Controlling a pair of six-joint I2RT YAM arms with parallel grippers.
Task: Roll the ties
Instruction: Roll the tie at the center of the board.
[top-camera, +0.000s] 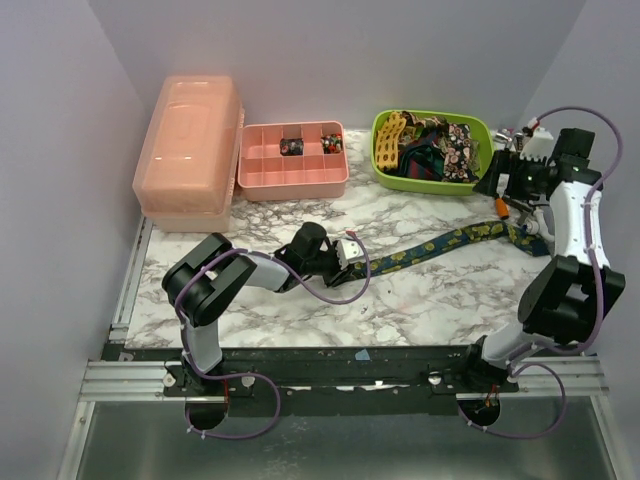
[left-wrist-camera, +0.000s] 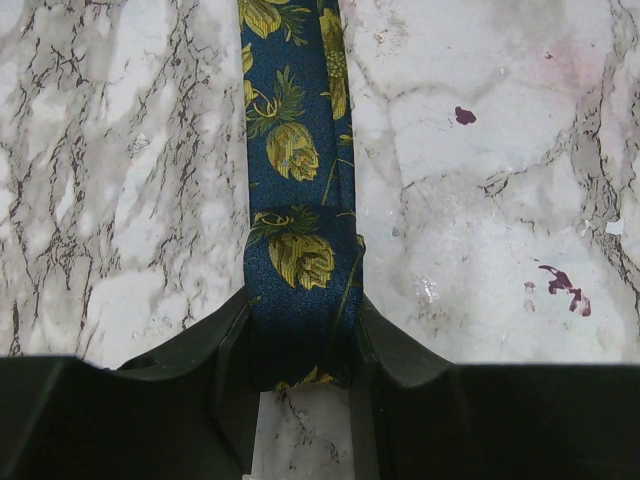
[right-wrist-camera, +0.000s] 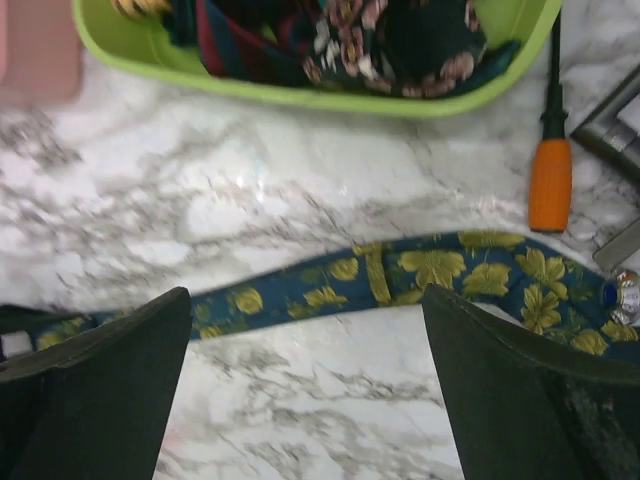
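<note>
we saw navy tie (top-camera: 440, 243) flat on desk (top-camera: 420, 300), running from centre toward 3 o'clock. left tool (left-wrist-camera: 303, 335) gripped tie's folded-over narrow end. right tool (right-wrist-camera: 305, 293) hung spread wide above tie's broader stretch, holding nothing. other ties (top-camera: 430, 150) lay heaped in green bin (top-camera: 428, 187) at 1 o'clock.

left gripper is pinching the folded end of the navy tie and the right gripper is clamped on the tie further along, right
Not quite. The right gripper is not clamped on the navy tie. The right wrist view shows it open, fingers spread wide, with the tie lying unheld on the marble table. The left gripper does pinch the folded end.
</note>
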